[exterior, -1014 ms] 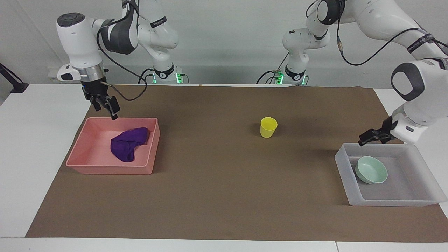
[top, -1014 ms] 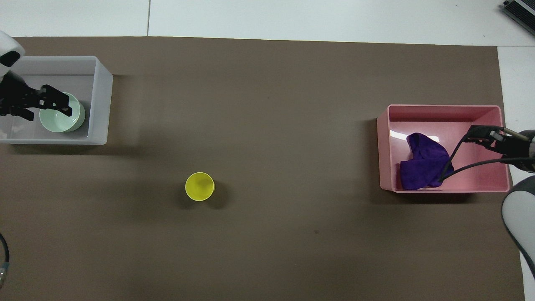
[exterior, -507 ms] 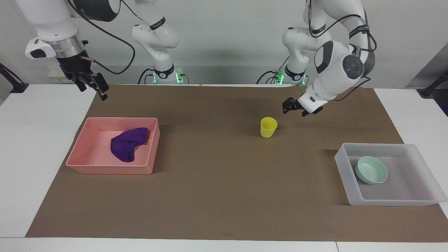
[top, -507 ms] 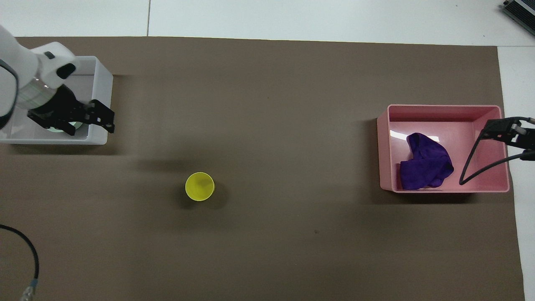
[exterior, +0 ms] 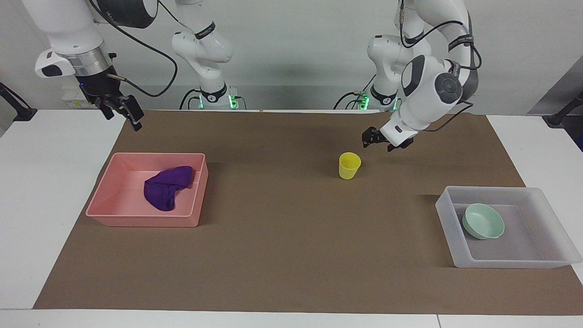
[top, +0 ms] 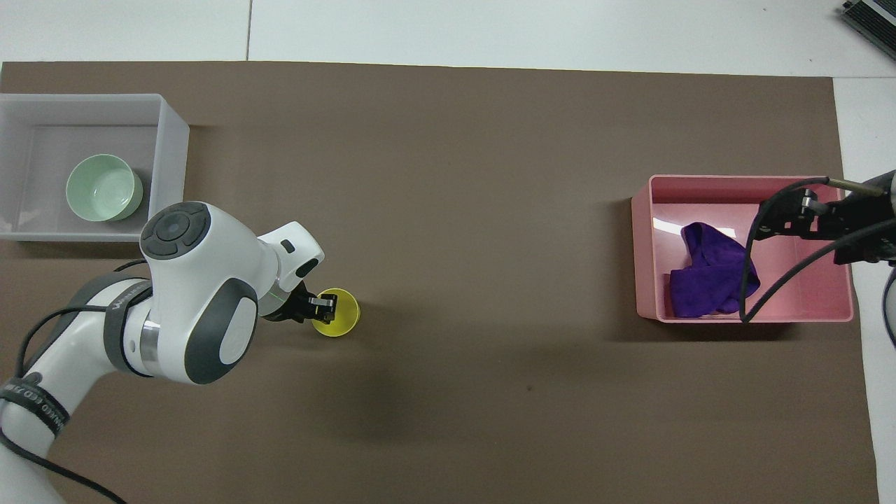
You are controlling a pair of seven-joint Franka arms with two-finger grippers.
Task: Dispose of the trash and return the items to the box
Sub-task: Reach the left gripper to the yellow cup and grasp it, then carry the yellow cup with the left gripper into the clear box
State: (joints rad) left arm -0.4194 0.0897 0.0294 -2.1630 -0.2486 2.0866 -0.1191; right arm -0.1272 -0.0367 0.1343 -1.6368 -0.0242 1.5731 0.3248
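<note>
The yellow cup [exterior: 349,166] stands upright on the brown mat near the middle; it also shows in the overhead view [top: 344,319]. My left gripper [exterior: 367,137] hangs open just above the cup's rim, on the side toward the left arm's end, not touching it; in the overhead view [top: 325,306] it covers the rim's edge. The mint-green bowl [exterior: 483,221] [top: 103,187] lies in the translucent box [exterior: 501,263] [top: 172,175]. The purple cloth [exterior: 165,187] [top: 708,274] lies in the pink tray [exterior: 141,221] [top: 735,185]. My right gripper [exterior: 124,113] [top: 780,220] is open and empty, raised over the tray.
The brown mat [exterior: 282,255] covers most of the white table [exterior: 45,182]. A black cable [top: 784,280] loops from the right gripper over the pink tray.
My left gripper has left the box and swung over the mat to the yellow cup. My right gripper has risen a little higher over the pink tray and stays high.
</note>
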